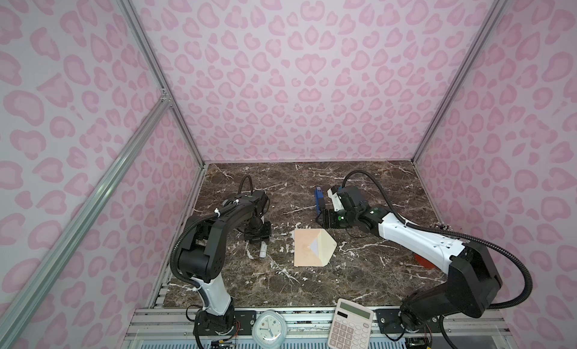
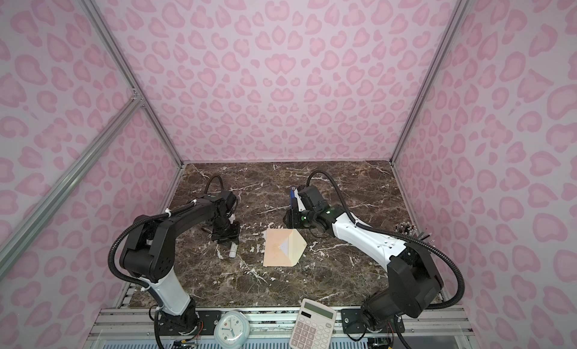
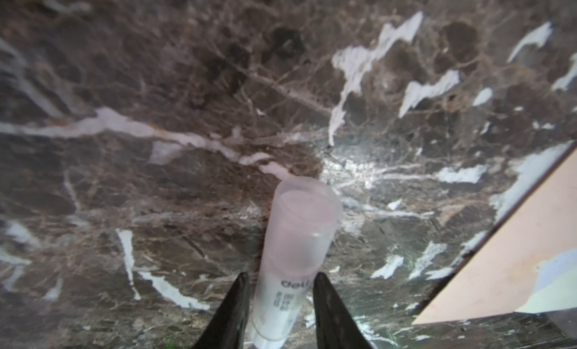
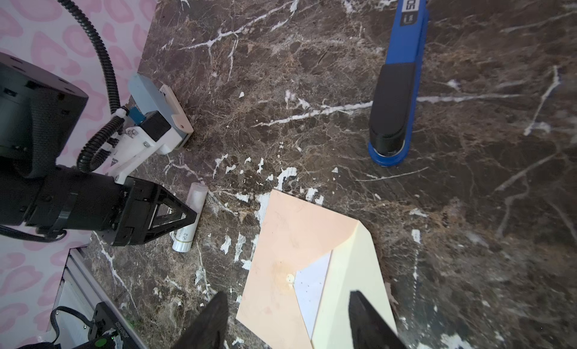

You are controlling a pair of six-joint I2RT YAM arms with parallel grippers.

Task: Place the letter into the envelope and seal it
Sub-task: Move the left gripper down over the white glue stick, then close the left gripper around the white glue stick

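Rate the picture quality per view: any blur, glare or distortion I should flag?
Left wrist view: soft all over, the glue stick and the marble table blurred, with a bright glare patch on the stone. Right wrist view: sharp, label on the stapler legible. Both top views: even light, soft shadows, the aluminium frame splaying from wide-angle distortion.

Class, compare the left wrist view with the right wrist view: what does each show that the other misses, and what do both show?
Left wrist only: both black fingers of the left pincer flanking the white plastic glue stick, which lies on its side.
Right wrist only: the blue-and-black stapler, the pink patterned wall, the right pincer, and the open pointed flap of the peach paper envelope.
Both: glue stick, left pincer, envelope, brown marble table.
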